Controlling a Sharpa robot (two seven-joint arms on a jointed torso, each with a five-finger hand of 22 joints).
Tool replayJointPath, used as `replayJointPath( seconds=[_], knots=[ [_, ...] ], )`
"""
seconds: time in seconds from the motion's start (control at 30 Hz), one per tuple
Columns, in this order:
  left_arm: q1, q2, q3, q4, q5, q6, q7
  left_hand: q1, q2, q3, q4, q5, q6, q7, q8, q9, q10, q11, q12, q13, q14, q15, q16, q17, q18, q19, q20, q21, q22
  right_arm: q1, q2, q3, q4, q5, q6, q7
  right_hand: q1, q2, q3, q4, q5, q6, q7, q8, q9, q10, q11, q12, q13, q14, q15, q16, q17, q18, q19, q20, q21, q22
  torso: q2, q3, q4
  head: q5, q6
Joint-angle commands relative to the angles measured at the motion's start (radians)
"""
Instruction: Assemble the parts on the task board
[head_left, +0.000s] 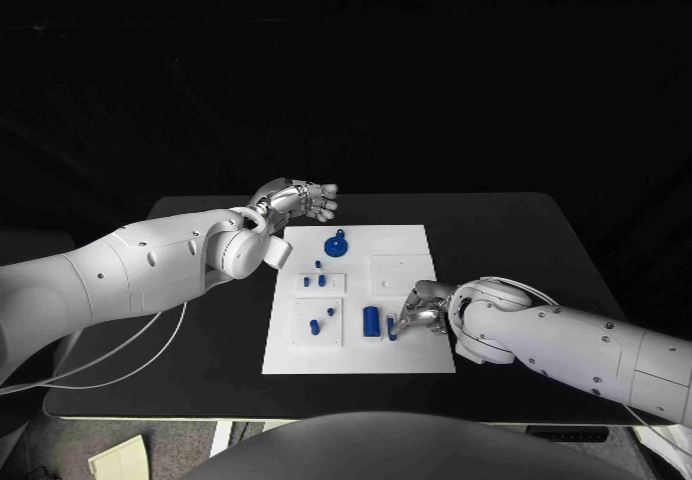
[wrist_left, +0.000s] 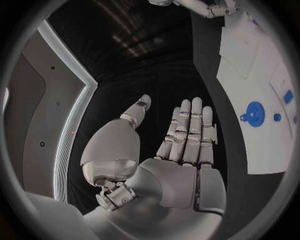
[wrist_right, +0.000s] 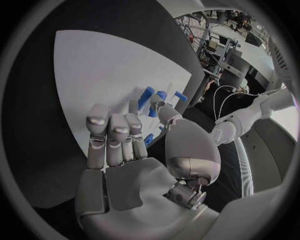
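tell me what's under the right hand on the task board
The right hand is over the task board's near right part, by a blue cylinder. A small blue part peeks out; anything beneath the palm is hidden.

A: Head camera looks forward and down at a slant at the worktop (head_left: 173, 330), taking in the whole board (head_left: 361, 300) mid-frame, an arm entering from each side.

B: And the wrists?

A: Left wrist camera sits right behind the left hand (wrist_left: 181, 150), very close, palm large in the middle; it faces past the fingers, with the board (wrist_left: 250, 80) running along the circle's edge, seen at a slant.

B: Right one?

A: Same seat behind the right hand (wrist_right: 125, 165), tight in, aimed across the board (wrist_right: 106, 75) from low over it.

B: Overlap?

A: All three share the board; the left wrist view also catches the right hand (wrist_left: 212, 7) far off at its rim.
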Motion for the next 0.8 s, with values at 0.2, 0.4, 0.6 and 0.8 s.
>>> replayJointPath(
  seconds=[0.2,0.4,0.6,0.8],
  knots=[
    [0.001,0.0,0.001,0.002,0.005,0.013,0.006,-0.004,0.0,0.001,0.008,-0.005,-0.005,0.0,0.006,-0.002,-0.008,0.0,0.001,-0.001,0.0,0.0,-0.005,0.001,0.015,-0.005,-0.001,-0.006,0.001,-0.001,-0.015,0.0,0.017,0.003,-0.004,0.011,-0.021,0.003,0.01,0.011,-0.005,0.007,0.001,-0.003,0.0,0.006,0.0,0.001,0.0,0.0,-0.008,-0.006,0.001,0.084,0.002,0.005,-0.006,0.007,0.0,-0.0008,-0.0001,0.003,0.0],
    [0.001,-0.001,0.001,0.002,0.005,0.013,0.006,-0.004,0.0,0.001,0.008,-0.005,-0.005,0.0,0.006,-0.002,-0.008,0.0,0.001,-0.001,0.0,0.0,-0.006,0.002,0.015,-0.005,-0.001,-0.006,0.002,-0.001,-0.018,0.0,0.022,0.001,0.032,0.01,-0.037,-0.013,0.011,0.02,-0.004,0.008,0.001,-0.005,-0.001,0.006,0.0,0.0,0.0,0.0,-0.008,-0.007,0.001,0.084,0.003,0.005,-0.006,0.007,0.0,-0.0007,-0.0002,0.003,0.0],
    [0.001,-0.001,0.001,0.002,0.005,0.014,0.005,-0.004,0.0,0.001,0.008,-0.005,-0.005,0.0,0.006,-0.002,-0.008,0.0,0.002,-0.001,0.001,0.0,-0.006,0.002,0.015,-0.005,-0.001,-0.006,0.002,-0.001,-0.021,0.0,0.026,-0.001,0.054,0.01,-0.024,-0.035,0.019,0.008,-0.005,0.007,0.001,-0.006,-0.002,0.005,-0.001,-0.001,0.0,0.0,-0.008,-0.007,0.001,0.084,0.004,0.002,-0.006,0.008,0.0,-0.0004,-0.0006,0.003,0.0],
    [0.001,-0.001,0.001,0.002,0.005,0.016,0.005,-0.004,0.0,0.001,0.008,-0.005,-0.005,0.0,0.007,-0.002,-0.008,-0.001,0.002,-0.001,0.001,0.0,-0.006,0.002,0.015,-0.005,-0.001,-0.006,0.002,-0.005,-0.02,-0.005,0.033,-0.022,0.063,0.009,-0.021,-0.041,0.021,0.006,-0.005,0.008,0.001,-0.007,-0.001,0.005,-0.001,-0.002,0.0,0.001,-0.008,-0.007,0.002,0.084,0.005,0.002,-0.006,0.008,0.0,0.0003,-0.0006,0.004,0.0]
  ],
)
